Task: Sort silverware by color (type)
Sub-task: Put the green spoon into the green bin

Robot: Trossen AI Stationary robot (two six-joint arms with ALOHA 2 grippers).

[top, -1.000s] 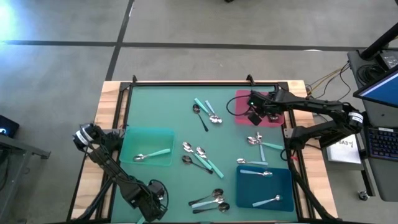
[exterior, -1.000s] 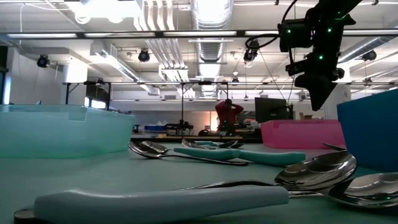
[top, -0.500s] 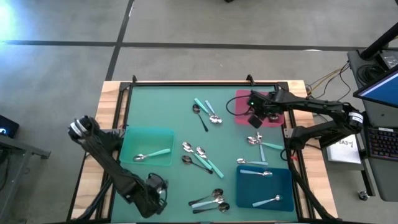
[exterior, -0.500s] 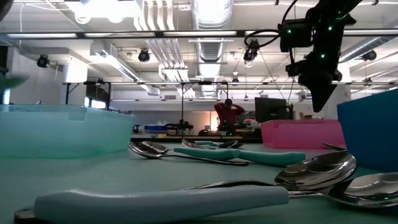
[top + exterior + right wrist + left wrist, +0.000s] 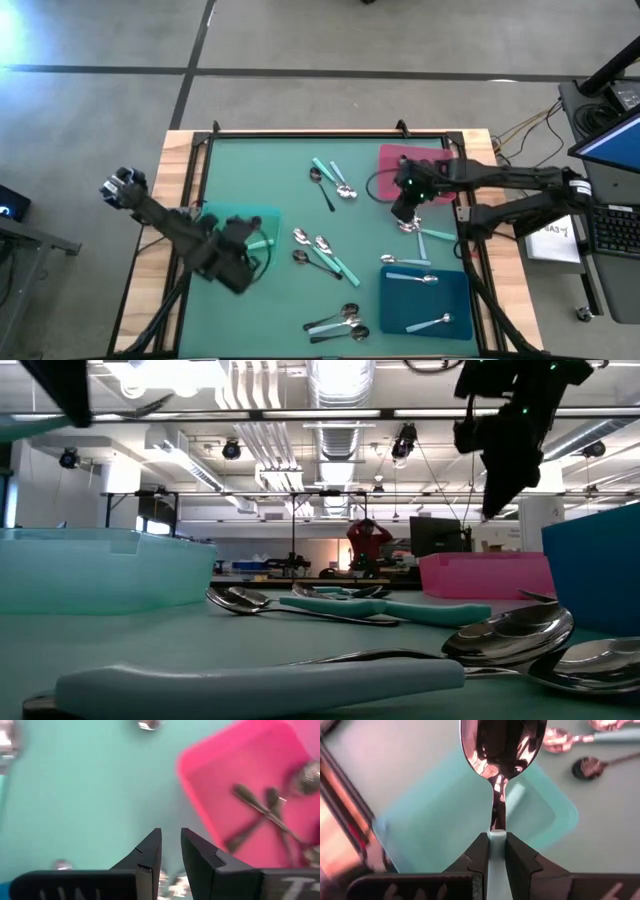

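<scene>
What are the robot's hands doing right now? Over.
Left gripper shut on a pale-handled spoon, over the teal tray. Right gripper empty, fingers nearly together, beside the pink tray. Nothing in the way.

One camera looks straight down over the bench [image 5: 260, 160], another skims level across it, wrist cameras hover close; all share its green top.

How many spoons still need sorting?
Some are sorted: two spoons lie in the dark blue tray and dark ones in the pink tray. The left gripper holds a pale-handled spoon over the teal tray. About a dozen remain on the table.
</scene>
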